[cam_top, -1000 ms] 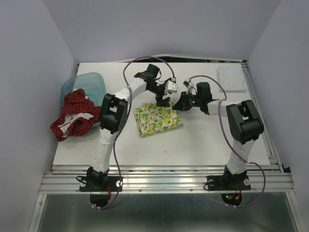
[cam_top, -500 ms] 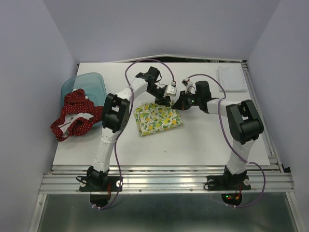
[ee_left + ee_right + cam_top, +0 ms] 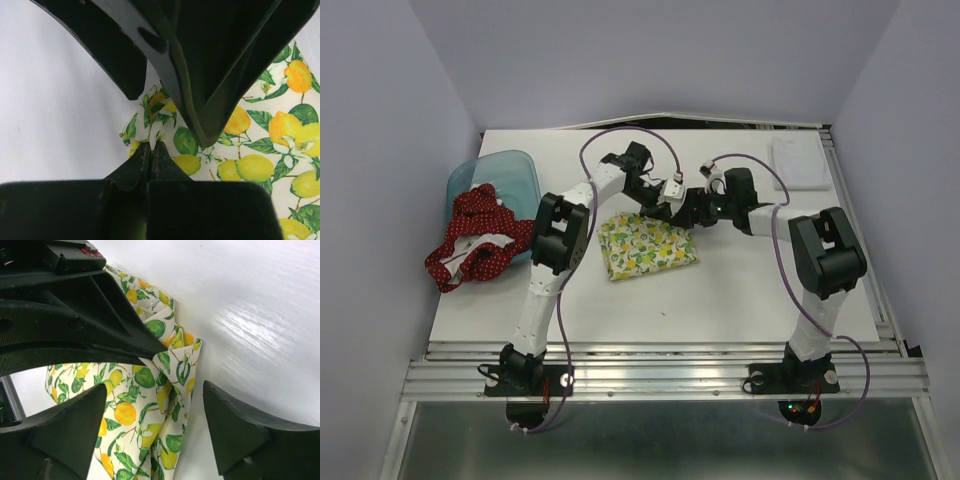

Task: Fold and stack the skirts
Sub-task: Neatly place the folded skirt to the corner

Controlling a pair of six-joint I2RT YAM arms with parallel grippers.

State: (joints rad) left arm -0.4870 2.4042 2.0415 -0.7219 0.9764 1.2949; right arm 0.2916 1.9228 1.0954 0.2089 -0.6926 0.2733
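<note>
On the white bench, the folded lemon-print skirt lies near the middle. At its far corner our left end effector is pressed together, pinching the cloth. Our right end effector straddles the same corner, fingers spread. Further left, the red dotted skirt lies crumpled against the blue bin.
</note>
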